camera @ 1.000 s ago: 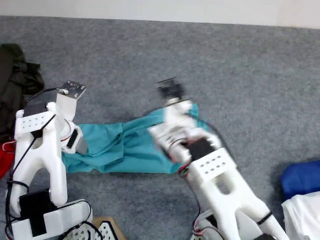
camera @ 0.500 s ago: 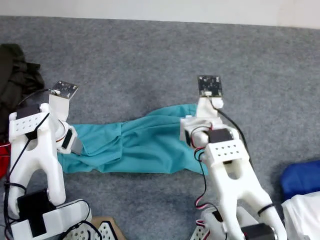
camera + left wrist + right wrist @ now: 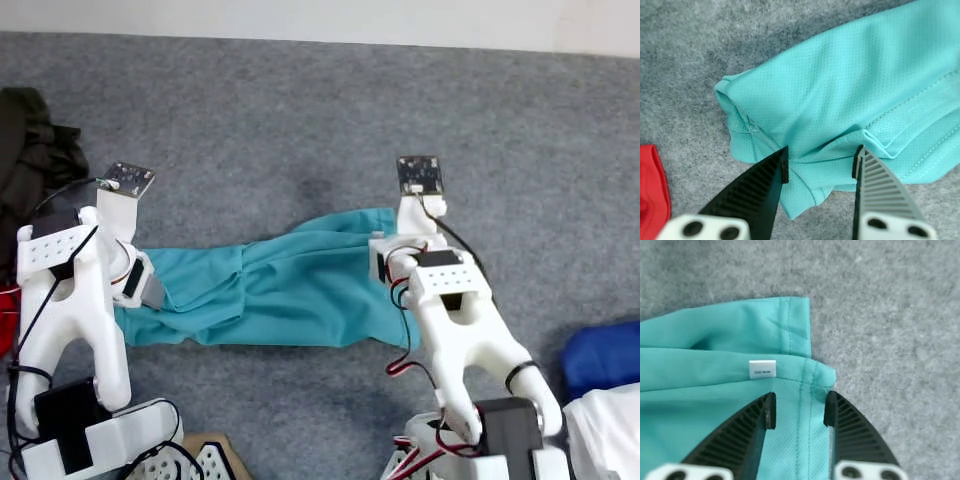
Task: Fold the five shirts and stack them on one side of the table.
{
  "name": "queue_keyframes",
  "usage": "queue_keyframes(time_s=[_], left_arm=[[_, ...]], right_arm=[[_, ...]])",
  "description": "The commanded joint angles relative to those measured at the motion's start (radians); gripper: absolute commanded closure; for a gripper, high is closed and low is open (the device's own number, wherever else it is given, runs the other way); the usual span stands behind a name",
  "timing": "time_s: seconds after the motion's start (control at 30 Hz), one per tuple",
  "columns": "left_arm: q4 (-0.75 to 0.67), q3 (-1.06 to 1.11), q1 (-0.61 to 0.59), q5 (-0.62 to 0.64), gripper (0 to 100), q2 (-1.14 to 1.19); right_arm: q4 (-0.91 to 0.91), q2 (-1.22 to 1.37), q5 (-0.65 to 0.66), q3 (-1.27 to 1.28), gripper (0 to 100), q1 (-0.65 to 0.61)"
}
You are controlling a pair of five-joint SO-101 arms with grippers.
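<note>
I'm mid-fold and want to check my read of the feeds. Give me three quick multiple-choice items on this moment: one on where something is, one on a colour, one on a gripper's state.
1. Where does the teal shirt lie?
A. Bunched in a far corner
B. Spread across the middle of the table
C. Hanging over the near edge

2. What colour is the cloth next to the shirt's end in the left wrist view?
A. Yellow
B. Red
C. Orange

3. How is the right gripper?
A. Open, over the shirt's hem
B. Shut on the white label
C. Shut on nothing

Answers:
1 B: the high view shows it stretched out along the grey surface.
2 B: a red piece lies on the grey just off the teal fabric.
3 A: its fingers stand apart with the stitched hem between them.
</note>
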Motion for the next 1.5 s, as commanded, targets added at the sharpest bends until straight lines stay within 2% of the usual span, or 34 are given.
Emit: queue_keyframes(time_s=[0.0,0.1,0.2,0.3,0.63,0.87,1.03,1.2,1.47], left_arm=[[-0.009,-0.016,-0.012,-0.005,77,-0.033],[-0.008,-0.016,-0.012,-0.005,77,-0.033],[-0.005,-0.015,-0.012,-0.005,77,-0.033],[-0.003,-0.015,-0.012,-0.005,77,-0.033],[-0.032,0.028,0.025,-0.005,77,-0.033],[-0.032,0.033,0.044,-0.005,77,-0.033],[-0.032,0.033,0.044,-0.005,77,-0.033],[-0.031,0.031,0.044,-0.005,77,-0.033],[-0.031,0.030,0.044,-0.005,77,-0.033]], right_arm=[[-0.018,0.025,0.017,-0.071,82.9,0.012],[-0.018,0.087,0.017,-0.110,84.4,0.012],[-0.018,0.165,0.018,-0.168,92.4,0.012],[-0.018,0.222,0.075,-0.222,99.5,0.012],[-0.016,0.217,0.094,-0.246,99.1,0.022],[-0.021,0.021,0.091,-0.177,99.1,0.022],[-0.084,-0.065,0.029,-0.137,99.1,0.018],[-0.160,0.004,0.029,-0.147,99.1,0.018],[-0.174,0.309,0.032,-0.344,99.1,0.042]])
